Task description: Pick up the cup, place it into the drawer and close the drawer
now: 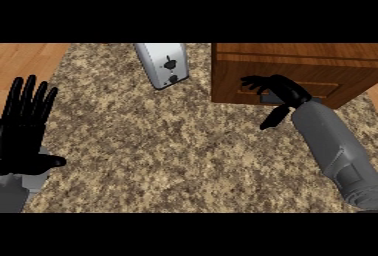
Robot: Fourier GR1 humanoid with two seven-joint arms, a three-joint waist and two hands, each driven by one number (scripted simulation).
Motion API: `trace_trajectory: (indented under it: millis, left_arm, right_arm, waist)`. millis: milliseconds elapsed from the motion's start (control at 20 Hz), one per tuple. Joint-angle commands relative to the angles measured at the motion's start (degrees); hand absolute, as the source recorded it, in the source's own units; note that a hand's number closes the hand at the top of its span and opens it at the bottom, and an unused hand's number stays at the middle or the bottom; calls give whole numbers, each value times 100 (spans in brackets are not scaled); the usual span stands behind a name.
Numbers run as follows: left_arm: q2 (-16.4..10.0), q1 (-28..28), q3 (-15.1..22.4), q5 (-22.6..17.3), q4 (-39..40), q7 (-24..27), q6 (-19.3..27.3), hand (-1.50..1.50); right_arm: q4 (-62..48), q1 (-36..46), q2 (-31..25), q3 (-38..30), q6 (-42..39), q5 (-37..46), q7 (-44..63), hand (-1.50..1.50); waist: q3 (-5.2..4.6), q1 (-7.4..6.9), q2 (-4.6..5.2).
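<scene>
A wooden drawer unit (295, 60) stands on the counter at the back right, and its drawer front looks flush with the box. My right hand (284, 92) is against that front, fingers spread and reaching left across it, thumb hanging down; it holds nothing. No cup shows anywhere in the head view. My left hand (26, 130) rests open at the left edge, fingers up.
A silver toaster (164, 65) lies at the back centre, left of the drawer unit. The speckled granite counter (170, 150) spreads across the middle. A wooden floor shows at the far left.
</scene>
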State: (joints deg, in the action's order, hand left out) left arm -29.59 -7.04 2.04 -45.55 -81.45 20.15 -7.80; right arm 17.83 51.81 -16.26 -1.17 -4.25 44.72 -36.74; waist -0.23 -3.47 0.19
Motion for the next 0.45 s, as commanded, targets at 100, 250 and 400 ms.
trace_trajectory:
  millis: [100, 250, 400]
  left_arm:
    - [231, -203, 142, 271, 19, 101, 192, -150]
    - [187, -77, 106, 208, 149, 100, -10, -150]
    - [119, -207, 107, 232, -72, -59, 127, -150]
  right_arm:
    - [-632, 571, -509, -209, -68, 29, 310, -150]
    - [-701, 432, -654, -265, -52, -34, 50, -150]
    - [-759, 672, -550, -314, -27, -79, 315, -150]
  waist:
    - [42, -98, 186]
    - [42, -132, 207]
    - [49, -214, 197]
